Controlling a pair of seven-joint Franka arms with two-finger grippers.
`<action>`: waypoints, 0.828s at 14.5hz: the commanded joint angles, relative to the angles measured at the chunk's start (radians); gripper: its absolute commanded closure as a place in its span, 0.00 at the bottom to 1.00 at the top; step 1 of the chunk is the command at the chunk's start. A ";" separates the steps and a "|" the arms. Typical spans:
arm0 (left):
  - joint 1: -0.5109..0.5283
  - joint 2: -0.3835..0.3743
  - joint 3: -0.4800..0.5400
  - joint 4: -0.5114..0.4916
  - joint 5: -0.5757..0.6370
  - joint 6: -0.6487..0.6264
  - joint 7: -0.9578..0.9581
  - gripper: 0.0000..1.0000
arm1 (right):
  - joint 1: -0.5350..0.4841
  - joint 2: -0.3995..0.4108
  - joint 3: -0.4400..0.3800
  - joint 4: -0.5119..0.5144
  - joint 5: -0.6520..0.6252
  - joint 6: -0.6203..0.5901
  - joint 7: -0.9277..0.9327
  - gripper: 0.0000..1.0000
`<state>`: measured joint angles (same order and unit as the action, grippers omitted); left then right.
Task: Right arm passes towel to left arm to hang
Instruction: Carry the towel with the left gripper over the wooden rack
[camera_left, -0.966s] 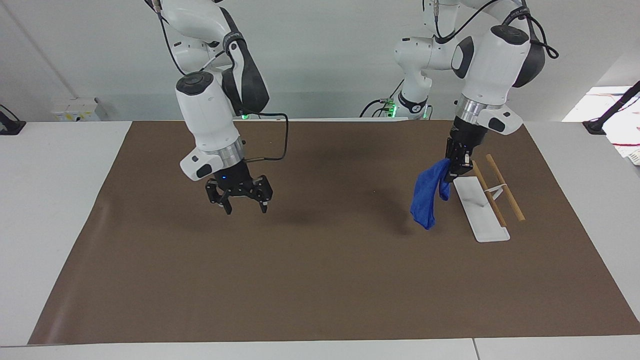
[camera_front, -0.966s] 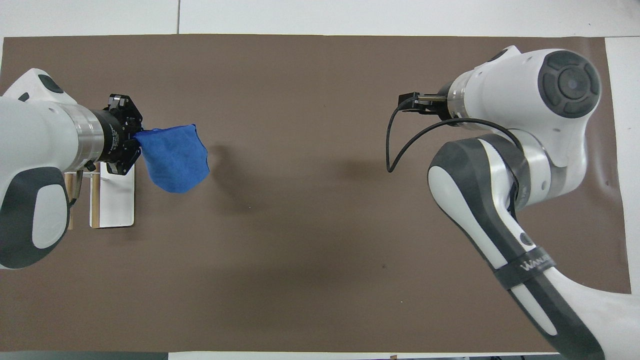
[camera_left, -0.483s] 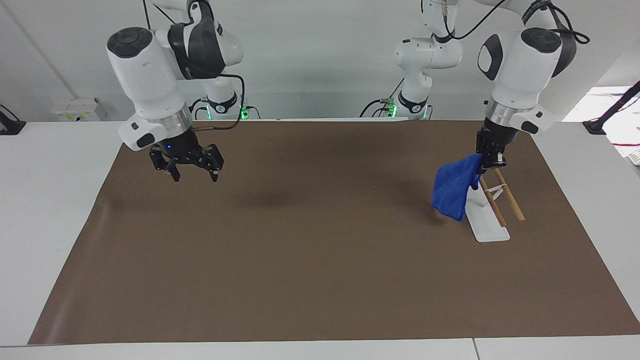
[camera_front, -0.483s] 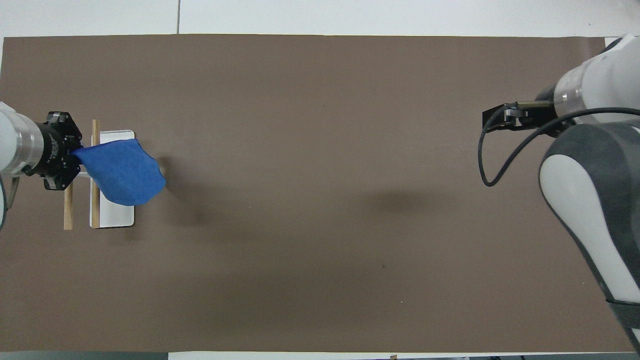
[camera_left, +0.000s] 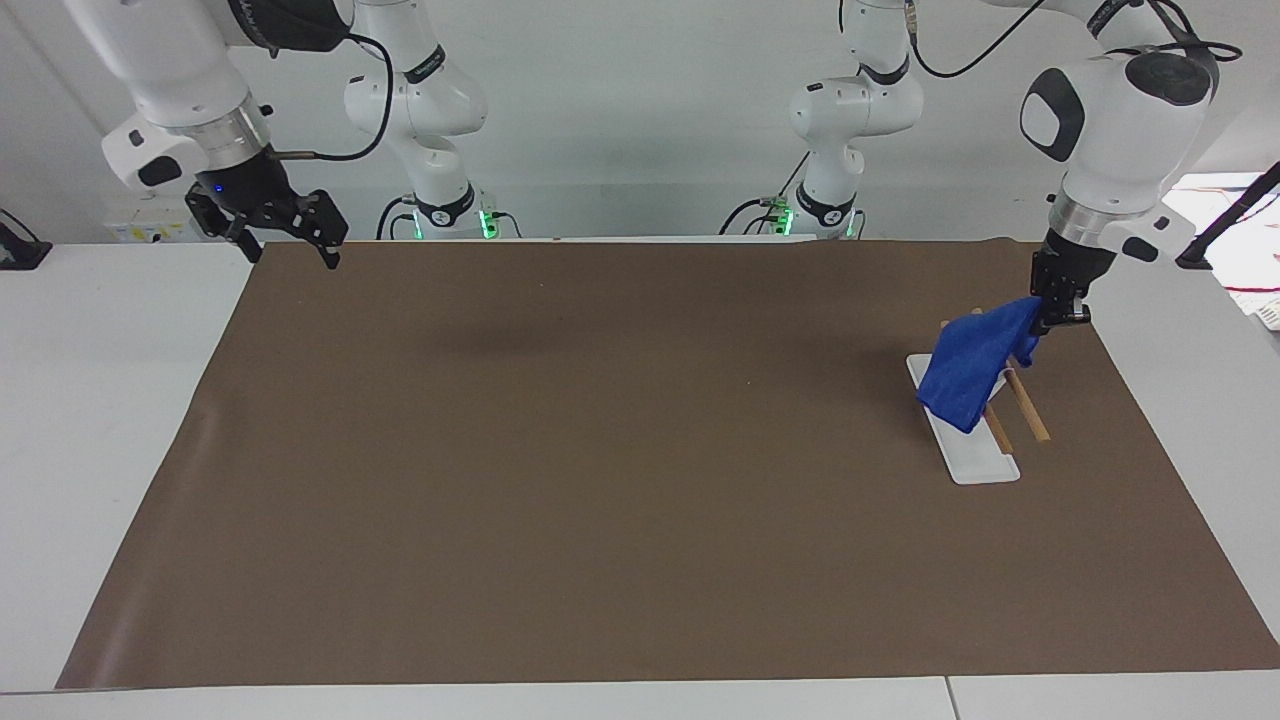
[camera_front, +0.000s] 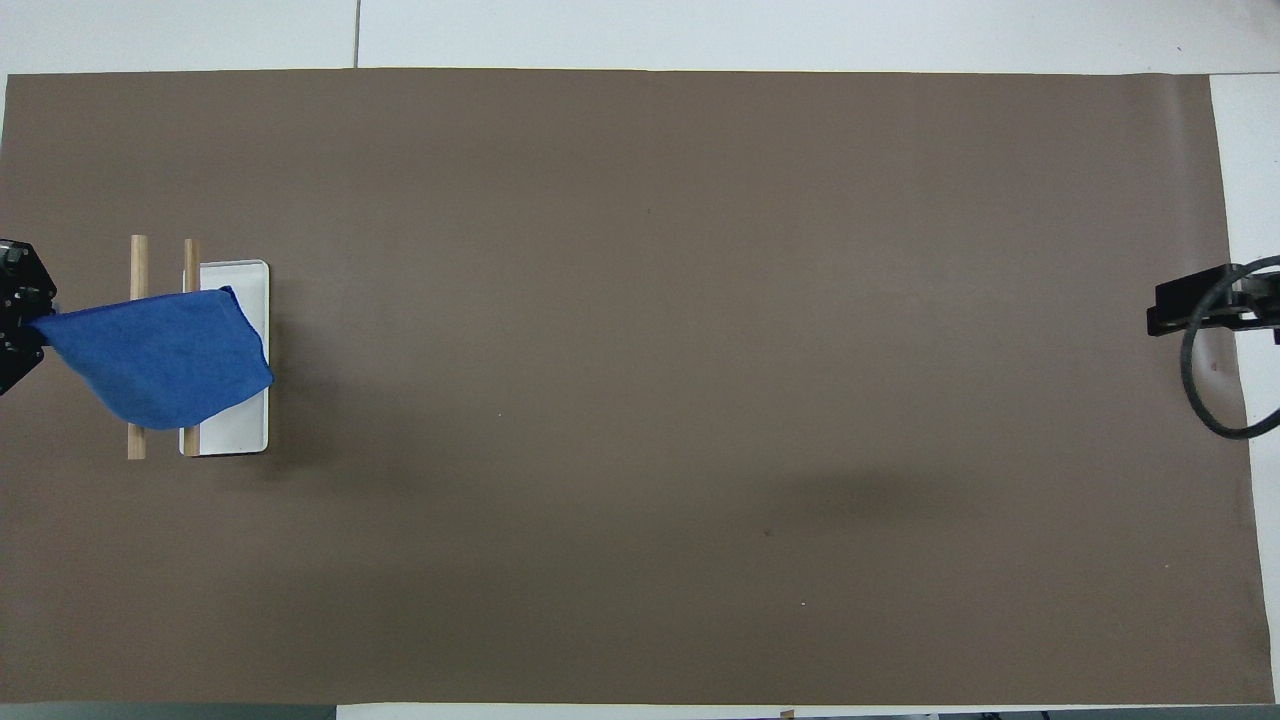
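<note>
The blue towel (camera_left: 968, 377) hangs from my left gripper (camera_left: 1055, 320), which is shut on its upper corner. The towel hangs slanted over a rack with two wooden rods (camera_left: 1028, 412) and a white tray (camera_left: 975, 462) at the left arm's end of the table. I cannot tell whether it touches the rods. In the overhead view the towel (camera_front: 160, 355) covers the middle of both rods (camera_front: 137, 265) and part of the tray (camera_front: 240, 430), with the left gripper (camera_front: 15, 330) at the view's edge. My right gripper (camera_left: 290, 252) is open and empty, raised over the mat at the right arm's end.
A brown mat (camera_left: 620, 480) covers most of the white table (camera_left: 100, 400). Only the rack stands on it. The right arm's wrist cable (camera_front: 1215, 390) shows at the overhead view's edge.
The left gripper has carried the towel from beside the tray to over the rods, toward the table's end. The right gripper has risen and drawn back to its own end of the table, still open.
</note>
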<state>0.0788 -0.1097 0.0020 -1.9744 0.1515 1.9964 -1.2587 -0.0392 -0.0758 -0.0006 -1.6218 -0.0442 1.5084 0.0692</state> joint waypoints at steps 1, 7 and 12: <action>0.050 -0.005 -0.008 0.003 0.019 0.033 0.192 1.00 | 0.002 0.034 0.021 0.042 -0.029 -0.048 -0.012 0.00; 0.102 0.076 -0.010 0.002 0.019 0.143 0.355 1.00 | 0.024 0.044 0.028 0.068 0.007 -0.050 0.004 0.00; 0.142 0.171 -0.010 0.003 0.016 0.263 0.346 1.00 | 0.045 0.034 0.027 0.042 0.017 -0.017 0.029 0.00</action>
<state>0.1868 0.0269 0.0012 -1.9761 0.1530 2.2097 -0.9203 0.0080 -0.0388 0.0270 -1.5712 -0.0460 1.4749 0.0876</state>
